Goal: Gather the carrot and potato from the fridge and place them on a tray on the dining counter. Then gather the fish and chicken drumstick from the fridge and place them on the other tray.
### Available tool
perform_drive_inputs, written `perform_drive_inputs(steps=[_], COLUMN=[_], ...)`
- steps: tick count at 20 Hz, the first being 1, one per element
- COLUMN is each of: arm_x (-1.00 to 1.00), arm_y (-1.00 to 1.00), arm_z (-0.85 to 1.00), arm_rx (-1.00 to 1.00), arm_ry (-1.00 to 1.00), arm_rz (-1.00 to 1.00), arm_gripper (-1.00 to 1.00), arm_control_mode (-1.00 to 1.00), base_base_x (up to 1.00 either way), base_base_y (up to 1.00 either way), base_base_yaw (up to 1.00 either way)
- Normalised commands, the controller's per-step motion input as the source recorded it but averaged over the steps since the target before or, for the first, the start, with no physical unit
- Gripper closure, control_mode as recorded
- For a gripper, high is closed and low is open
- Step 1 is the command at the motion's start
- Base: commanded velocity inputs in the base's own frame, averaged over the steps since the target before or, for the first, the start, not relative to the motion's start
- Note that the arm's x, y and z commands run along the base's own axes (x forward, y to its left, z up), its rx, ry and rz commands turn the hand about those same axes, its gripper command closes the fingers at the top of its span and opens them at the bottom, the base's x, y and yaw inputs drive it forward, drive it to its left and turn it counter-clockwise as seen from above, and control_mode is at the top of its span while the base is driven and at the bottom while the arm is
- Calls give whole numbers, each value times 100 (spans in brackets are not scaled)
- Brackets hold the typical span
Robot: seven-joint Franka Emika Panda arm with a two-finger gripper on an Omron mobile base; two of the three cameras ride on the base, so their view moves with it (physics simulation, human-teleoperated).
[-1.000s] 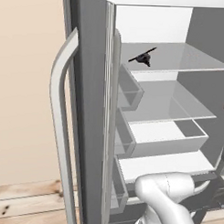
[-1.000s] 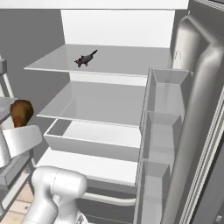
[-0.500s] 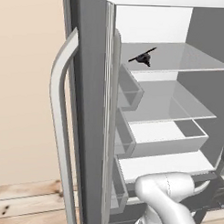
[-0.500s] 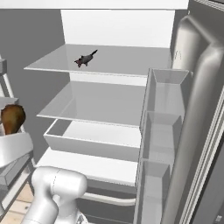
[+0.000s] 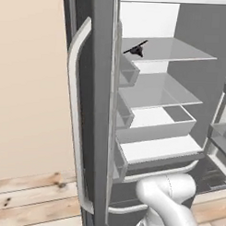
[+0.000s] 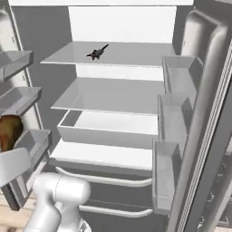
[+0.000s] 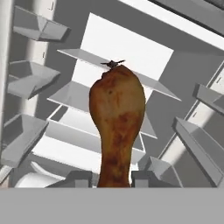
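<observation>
One chicken drumstick (image 7: 117, 127) stands clamped between the pincer (image 7: 114, 178) tips — bone end down.

My arm (image 5: 169, 204) rises from the bottom edge of the left base view, right of centre, its white elbow rounded and bent. In the right base view the same elbow sits at the lower left, with a white link reaching to the left edge. In the hand view my claw (image 7: 113, 178) sits at bottom centre, fingers (image 7: 146, 178) clamped on the chicken drumstick (image 7: 117, 127), which stands upright between them.
</observation>
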Motion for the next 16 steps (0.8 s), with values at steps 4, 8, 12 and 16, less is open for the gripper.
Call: perform_drive_inputs(steps=[4,8,12,16], arm_x=[0,0,0,0], arm_y=[0,0,0,0], arm_z=[0,0,0,0], arm_rx=[0,0,0,0], arm_ry=[0,0,0,0], arm_rz=[0,0,0,0], arm_gripper=[100,100,100,100], arm_control_mode=[100,100,100,100], base_base_x=[-12,-21,-37,-25], base_base_y=[78,57,21,25], base_base_yaw=[-32,-42,-56,-63])
